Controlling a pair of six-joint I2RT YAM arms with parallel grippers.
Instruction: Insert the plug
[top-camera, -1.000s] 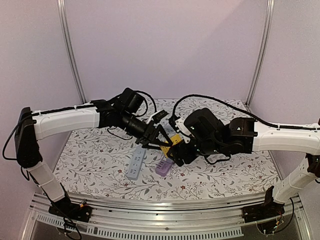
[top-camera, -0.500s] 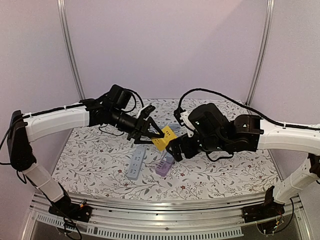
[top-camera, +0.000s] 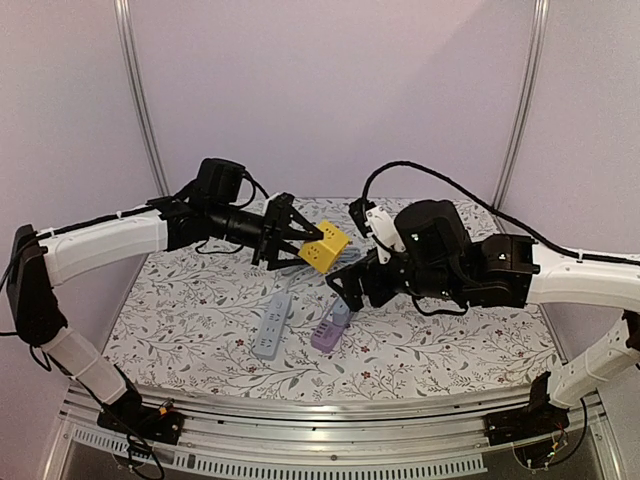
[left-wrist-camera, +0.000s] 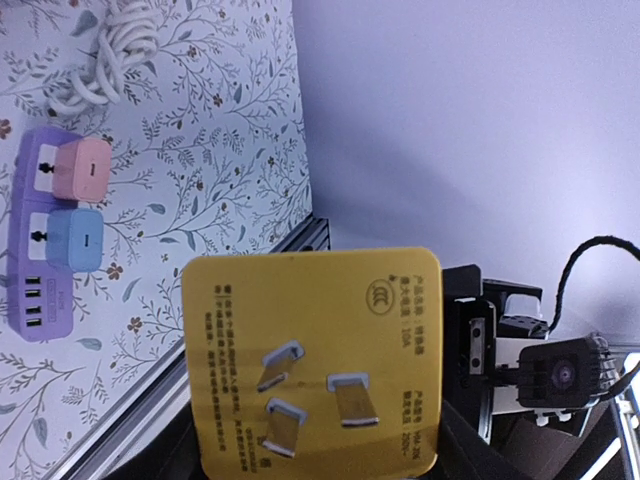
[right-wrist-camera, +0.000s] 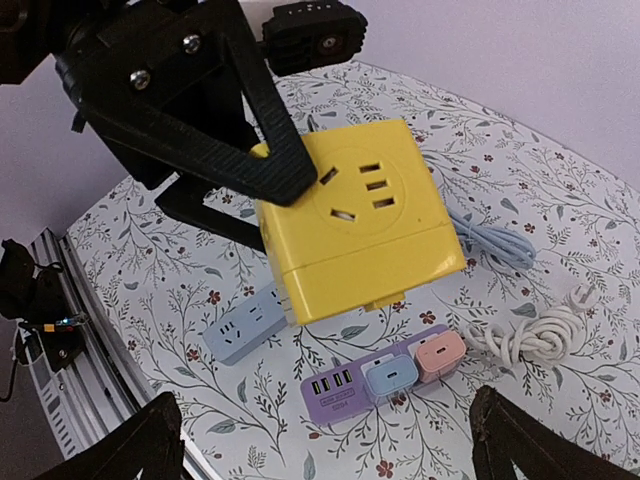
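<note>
The plug is a yellow cube (top-camera: 327, 247) held in the air above the table, with my left gripper (top-camera: 296, 243) shut on its sides. In the left wrist view its back face (left-wrist-camera: 315, 350) fills the lower frame and shows three metal prongs. In the right wrist view the same cube (right-wrist-camera: 355, 215) shows a socket face, and one black left finger (right-wrist-camera: 255, 140) lies across its corner. My right gripper (top-camera: 345, 287) hangs open just right of and below the cube, holding nothing; its fingertips (right-wrist-camera: 150, 440) stand wide apart.
A purple power strip (top-camera: 328, 332) (right-wrist-camera: 345, 385) with a blue and a pink charger plugged in lies on the floral tabletop (top-camera: 190, 330). A grey-blue strip (top-camera: 271, 325) (right-wrist-camera: 240, 330) lies to its left. A coiled white cable (right-wrist-camera: 530, 340) and a pale blue cable (right-wrist-camera: 490, 240) lie beyond.
My right gripper has opened, let go of the yellow cube and risen a little. The left arm has lifted the cube up and toward the back.
</note>
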